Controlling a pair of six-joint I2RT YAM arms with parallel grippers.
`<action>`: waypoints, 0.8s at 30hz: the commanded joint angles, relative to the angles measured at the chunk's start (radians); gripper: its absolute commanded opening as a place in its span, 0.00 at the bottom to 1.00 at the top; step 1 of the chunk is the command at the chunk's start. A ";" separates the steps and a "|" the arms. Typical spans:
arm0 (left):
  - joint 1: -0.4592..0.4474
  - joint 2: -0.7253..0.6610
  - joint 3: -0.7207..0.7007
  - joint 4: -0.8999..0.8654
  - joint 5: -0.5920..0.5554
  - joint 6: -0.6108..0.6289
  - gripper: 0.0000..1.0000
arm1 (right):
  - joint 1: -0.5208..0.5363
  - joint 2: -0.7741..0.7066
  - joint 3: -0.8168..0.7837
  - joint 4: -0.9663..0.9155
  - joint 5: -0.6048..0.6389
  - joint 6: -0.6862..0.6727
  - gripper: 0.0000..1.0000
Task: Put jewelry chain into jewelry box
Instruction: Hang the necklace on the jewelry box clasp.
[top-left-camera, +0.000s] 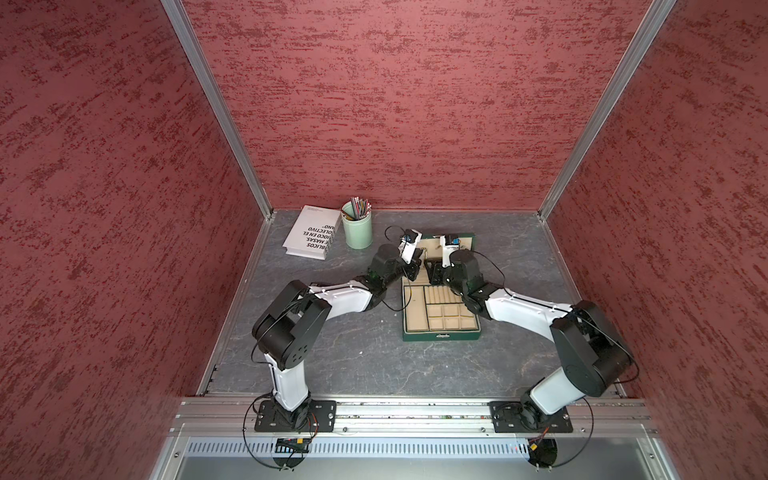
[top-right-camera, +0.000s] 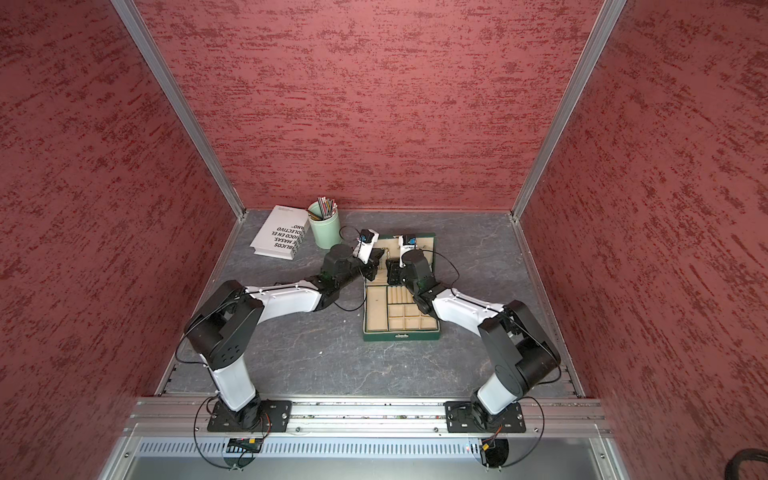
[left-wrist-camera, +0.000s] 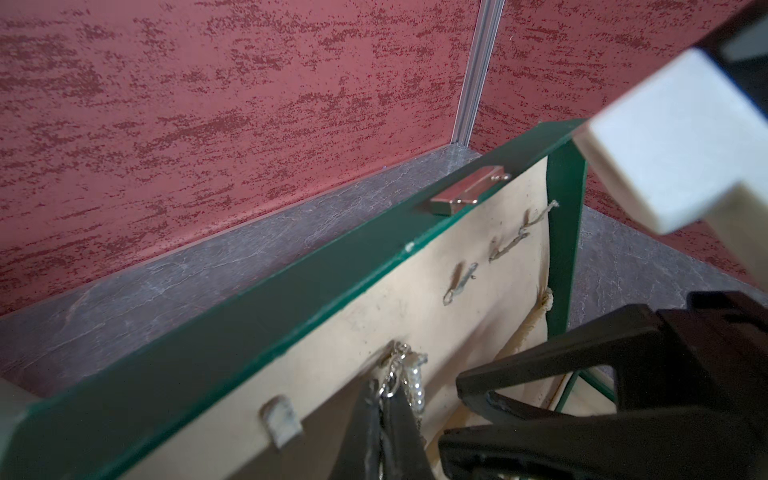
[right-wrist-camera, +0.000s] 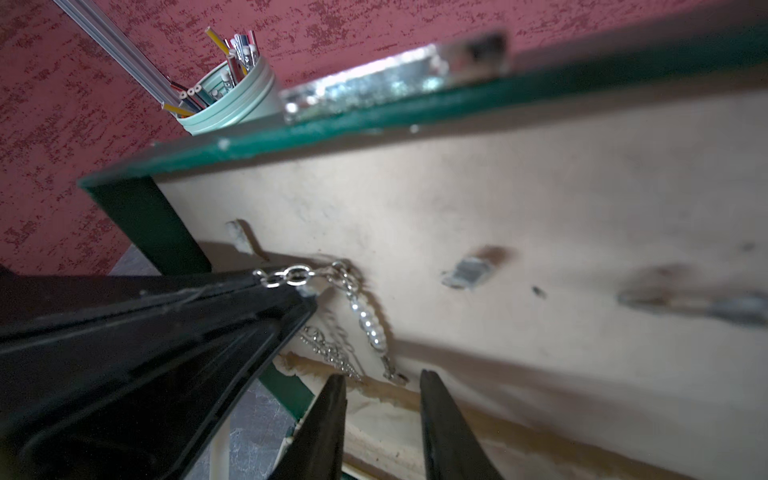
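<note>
Right wrist view: left end effector pinches the jewelry chain at the jewelry box lid; right end effector, spread and empty, lies 3 o'clock of it in both top views.

We see the beige lining of the open jewelry box lid across most of the frame, with its green rim above. The jewelry chain hangs from a hook on the lining, a beaded stretch drooping. From the lower left of the frame, the left gripper pinches its end links. At the bottom edge, the right gripper holds its fingers apart near the chain's lower end. A pencil cup stands in the upper left of the frame.
</note>
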 joint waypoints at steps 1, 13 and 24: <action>0.004 -0.011 -0.010 0.021 -0.005 0.007 0.00 | 0.022 0.019 0.026 0.064 0.096 -0.025 0.32; 0.009 -0.018 -0.025 0.038 0.011 0.004 0.00 | 0.040 0.102 0.082 0.074 0.180 -0.003 0.25; 0.012 -0.032 -0.034 0.036 0.022 0.006 0.00 | 0.044 0.132 0.103 0.072 0.198 0.033 0.12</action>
